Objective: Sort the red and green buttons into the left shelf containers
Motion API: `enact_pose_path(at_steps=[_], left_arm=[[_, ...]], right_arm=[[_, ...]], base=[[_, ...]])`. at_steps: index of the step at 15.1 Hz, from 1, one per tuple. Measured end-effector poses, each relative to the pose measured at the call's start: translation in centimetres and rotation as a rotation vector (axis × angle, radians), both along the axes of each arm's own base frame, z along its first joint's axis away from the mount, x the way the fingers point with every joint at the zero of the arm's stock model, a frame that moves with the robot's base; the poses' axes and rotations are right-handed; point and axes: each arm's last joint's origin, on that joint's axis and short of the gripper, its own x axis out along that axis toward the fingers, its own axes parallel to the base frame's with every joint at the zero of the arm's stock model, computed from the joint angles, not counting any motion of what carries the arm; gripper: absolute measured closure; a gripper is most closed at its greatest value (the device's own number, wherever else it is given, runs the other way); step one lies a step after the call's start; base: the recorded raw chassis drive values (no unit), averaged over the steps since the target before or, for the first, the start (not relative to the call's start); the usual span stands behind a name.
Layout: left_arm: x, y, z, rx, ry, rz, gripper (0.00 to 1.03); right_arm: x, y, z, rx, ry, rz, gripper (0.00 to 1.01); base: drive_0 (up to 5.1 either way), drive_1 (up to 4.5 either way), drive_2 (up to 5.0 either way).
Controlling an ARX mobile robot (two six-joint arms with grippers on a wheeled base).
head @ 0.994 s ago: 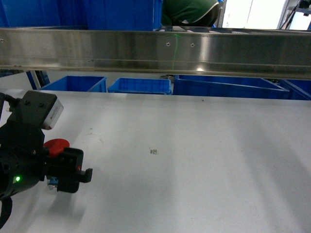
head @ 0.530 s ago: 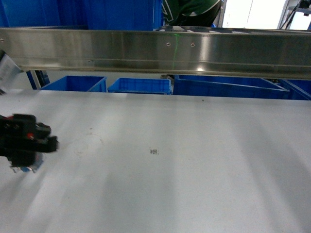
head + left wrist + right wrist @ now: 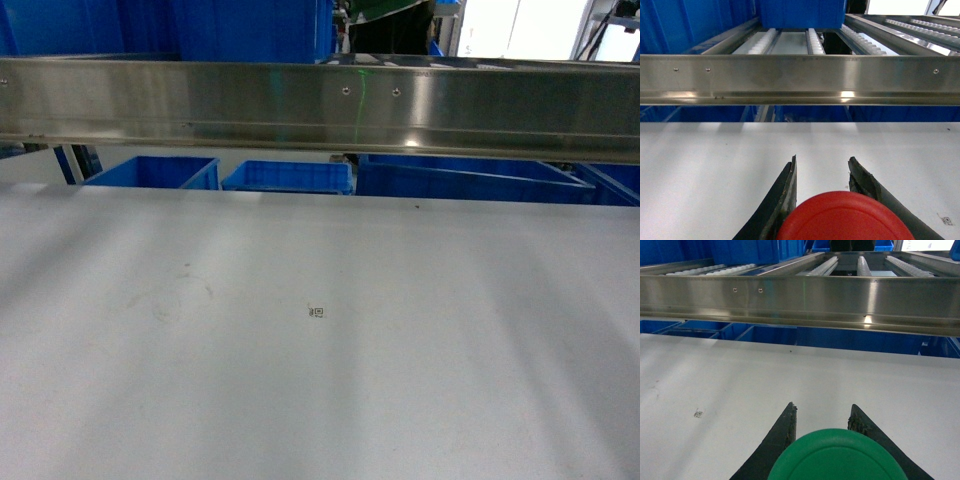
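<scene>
Red button pinched in our left pincer, green button in our right pincer; next, carrying both to the blue tubs.

No readable text or labels.

white table, steel shelf rail, small square marker
</scene>
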Motion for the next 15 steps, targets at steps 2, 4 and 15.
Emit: enact_pose_path(at_steps=[2, 4, 15], left_arm=[[0.02, -0.20, 0.11, 0.014, -0.011, 0.002, 0.74], [0.02, -0.20, 0.12, 0.014, -0.011, 0.002, 0.74], [0.01, -0.31, 0.15, 0.014, -0.013, -0.003, 0.74]], right_arm=[[0.00, 0.02, 0.00, 0.000, 0.000, 0.001, 0.74], [0.00, 0.01, 0.00, 0.000, 0.000, 0.000, 0.74], [0.01, -0.01, -0.06, 0.000, 0.004, -0.002, 0.74]], base=[[0.0, 0.00, 0.0], [0.0, 0.00, 0.0], [0.0, 0.00, 0.0]])
